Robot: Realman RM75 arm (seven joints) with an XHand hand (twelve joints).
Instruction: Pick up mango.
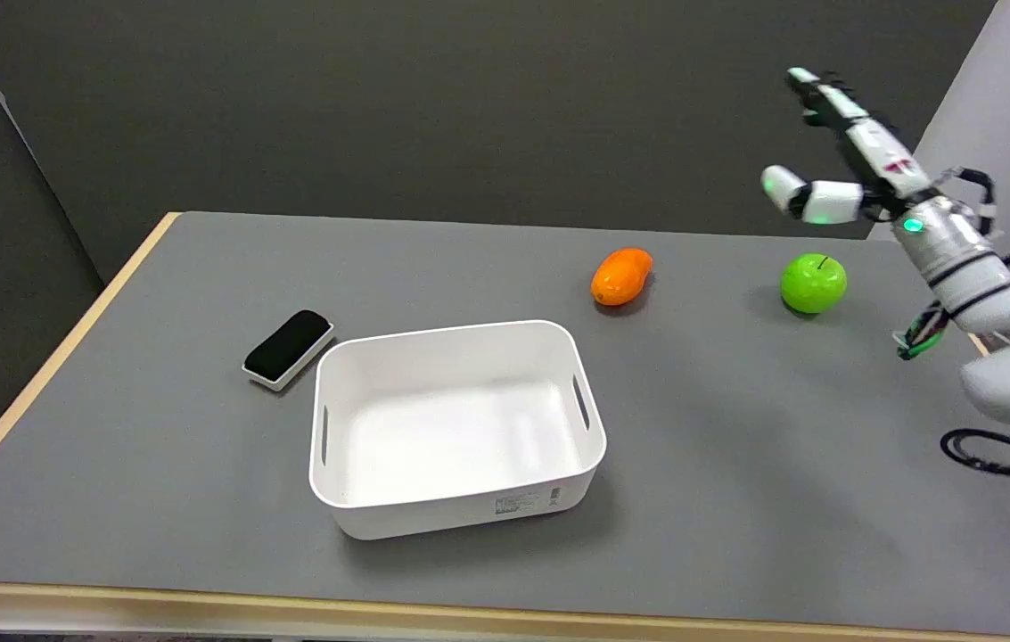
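An orange mango (pixel 621 275) lies on the grey table (pixel 736 446), behind the white bin and toward the far side. My right hand (pixel 848 160) hangs in the air at the upper right, well to the right of the mango and above the green apple. Its fingers are stretched out and spread apart, holding nothing. The white forearm runs down to the picture's right edge.
A green apple (pixel 813 283) sits to the right of the mango, just below my hand. An empty white bin (pixel 455 428) stands in the middle of the table. A black-topped eraser (pixel 288 349) lies to the bin's left. Black cables (pixel 995 450) loop at the right edge.
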